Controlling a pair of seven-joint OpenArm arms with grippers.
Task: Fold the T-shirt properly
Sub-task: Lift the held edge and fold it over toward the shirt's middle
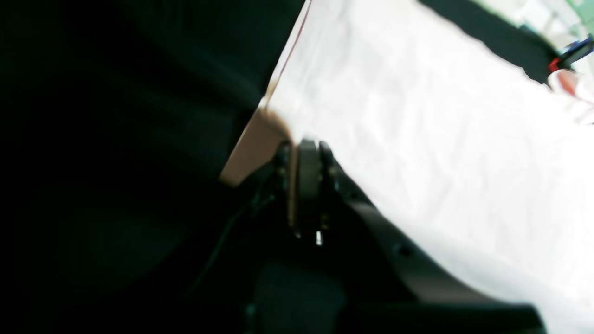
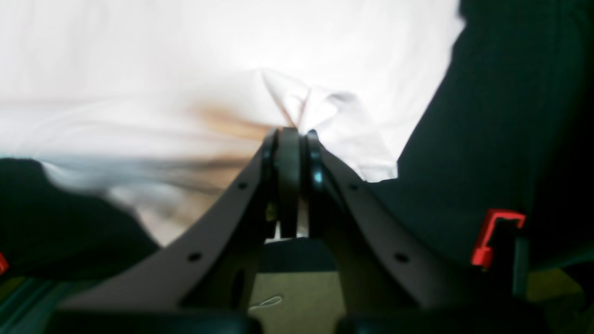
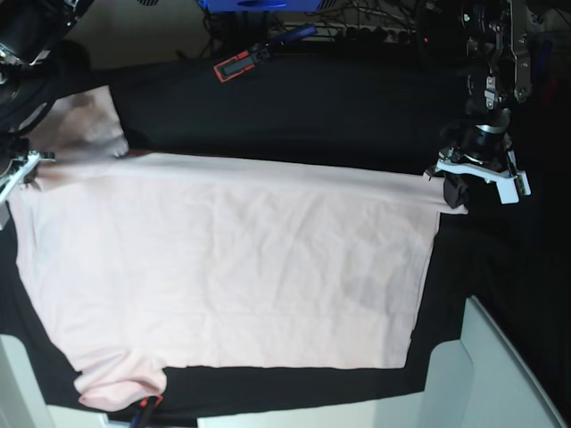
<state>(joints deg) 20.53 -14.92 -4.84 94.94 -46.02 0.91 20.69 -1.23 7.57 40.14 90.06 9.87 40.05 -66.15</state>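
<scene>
A black table cloth covers the table; at its far edge lies what looks like a red-and-black tool beside cables

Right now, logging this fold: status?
Left gripper and right gripper shut on T-shirt corners. Shirt's far edge held up off the table. Nothing in the way.

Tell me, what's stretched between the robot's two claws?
The pink T-shirt. The left gripper pinches one corner, the right gripper pinches bunched cloth at the other end. The base view shows its far edge stretched between them over the black table cloth.
</scene>
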